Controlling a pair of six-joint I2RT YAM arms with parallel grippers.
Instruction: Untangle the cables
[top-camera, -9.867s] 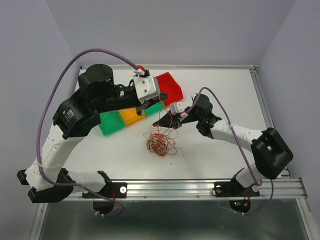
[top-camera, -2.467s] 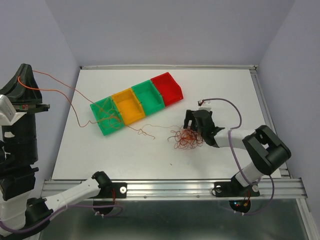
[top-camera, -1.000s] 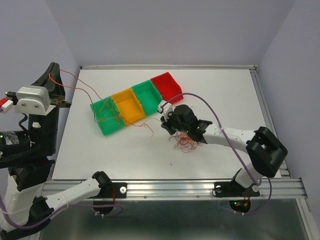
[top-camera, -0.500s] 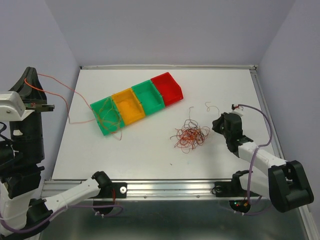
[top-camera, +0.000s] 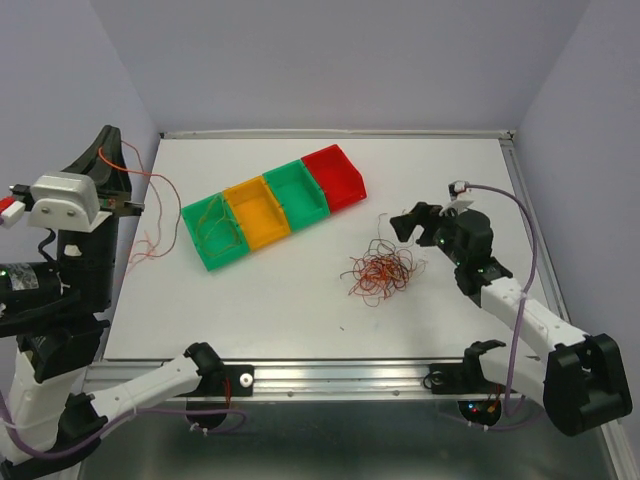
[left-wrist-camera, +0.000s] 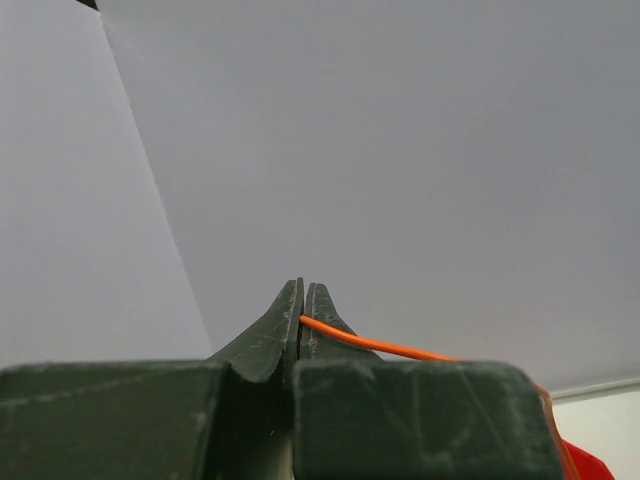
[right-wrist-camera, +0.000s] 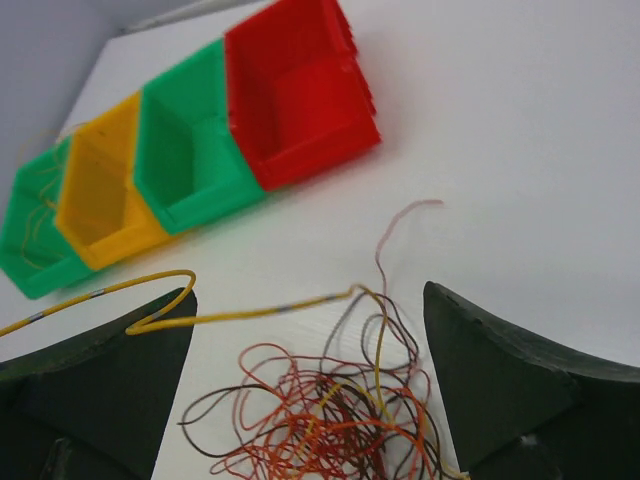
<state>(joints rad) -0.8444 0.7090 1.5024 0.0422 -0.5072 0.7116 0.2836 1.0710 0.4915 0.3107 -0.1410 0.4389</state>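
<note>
The cables lie as a fist-sized tangle of red, orange and dark strands on the white table, right of centre. My right gripper hovers open just up and right of it. In the right wrist view the tangle sits between my spread fingers, and a yellow strand crosses the left one. My left gripper is raised high at the far left, shut on a single orange cable pinched at its tips. That cable droops to the table left of the bins.
A row of bins runs diagonally at mid-table: green with thin wires in it, yellow, green, red. A loose curled strand lies just above the tangle. Walls close in at left, back and right.
My right gripper has opened and shifted right and come lower. The left arm has swung with the orange cable, whose free end now hangs left of the green bin.
</note>
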